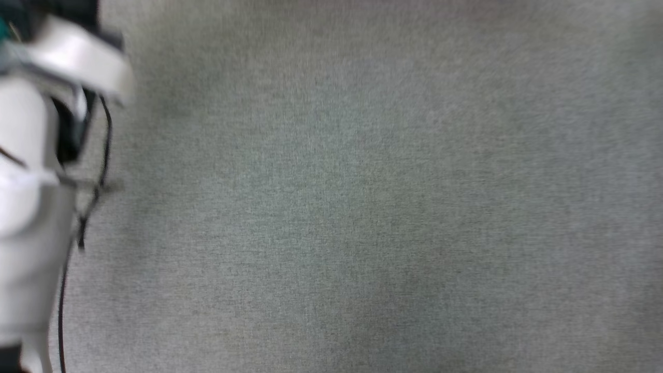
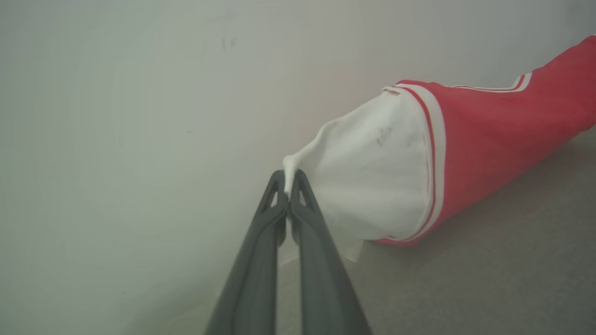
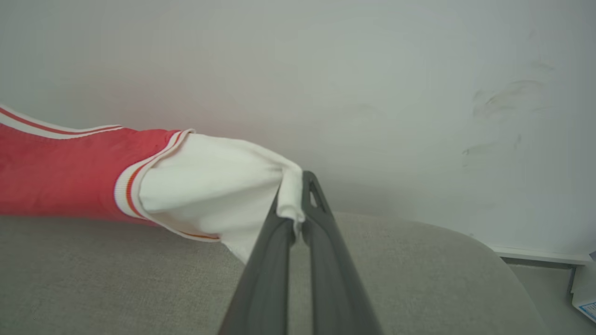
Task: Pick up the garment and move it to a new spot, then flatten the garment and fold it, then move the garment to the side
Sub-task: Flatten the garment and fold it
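The left pincer [image 2: 289, 186] clamps one white sleeve tip of the red jersey T-shirt with striped trim [image 2: 489, 139], mid-frame; the right pincer [image 3: 298, 195] pinches the other sleeve. Gripped at both ends, the shirt hangs stretched over the grey fabric counter [image 3: 116, 279], probably ready for laying flat.

Forearm [image 1: 26, 248]: pale glossy shells, thin black cable [image 1: 107, 140] (blurred). Left gripper [image 2: 288, 179], right gripper [image 3: 299, 186]: long matte dark-grey fingers [image 2: 253, 270], triangular cut-outs near tips.
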